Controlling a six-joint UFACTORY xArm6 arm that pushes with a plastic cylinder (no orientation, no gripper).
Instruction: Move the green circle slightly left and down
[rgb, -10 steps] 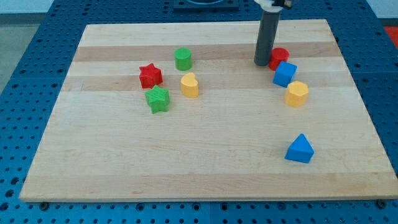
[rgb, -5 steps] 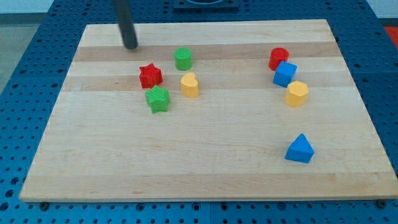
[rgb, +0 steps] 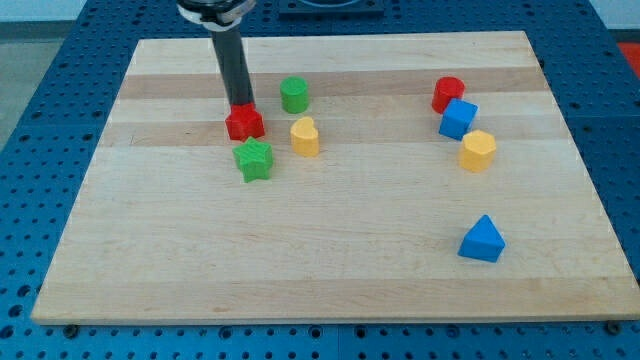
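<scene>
The green circle (rgb: 294, 95) stands on the wooden board (rgb: 330, 250) in the upper middle-left. My tip (rgb: 241, 104) is to its left, right at the top edge of the red star (rgb: 244, 124); whether it touches the star I cannot tell. A green star (rgb: 254, 159) lies just below the red star. A yellow heart-like block (rgb: 305, 136) sits below the green circle.
At the view's right a red cylinder (rgb: 448, 94), a blue cube (rgb: 457, 119) and a yellow hexagon block (rgb: 478, 150) stand in a close cluster. A blue triangle (rgb: 482, 240) lies lower right. The board's top edge passes behind the rod.
My tip swept from beside the red cylinder at the right to the board's upper left, then came right and down to the red star's top. The red star has shifted slightly right; no other block has visibly moved.
</scene>
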